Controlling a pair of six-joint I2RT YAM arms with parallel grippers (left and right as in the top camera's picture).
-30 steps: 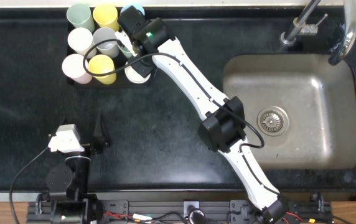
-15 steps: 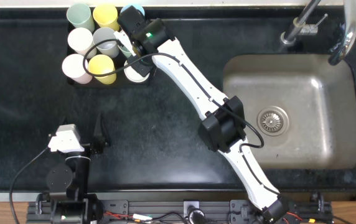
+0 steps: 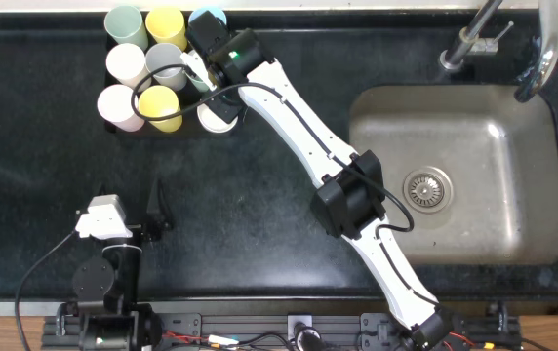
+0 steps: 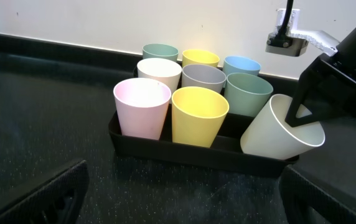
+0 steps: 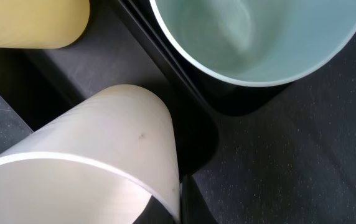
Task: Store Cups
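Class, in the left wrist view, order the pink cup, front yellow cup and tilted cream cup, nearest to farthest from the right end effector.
1. tilted cream cup, front right, touching the right end effector.
2. front yellow cup, front middle.
3. pink cup, front left.

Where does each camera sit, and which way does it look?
Top view: fixed overhead, looking down on the counter; left arm and right arm rise from the bottom edge.
Left wrist view: on the left arm, low, facing the tray sideways; the open left gripper frames it.
Right wrist view: on the right arm, close above the white cup the right gripper holds.
Shared: all show that cup.
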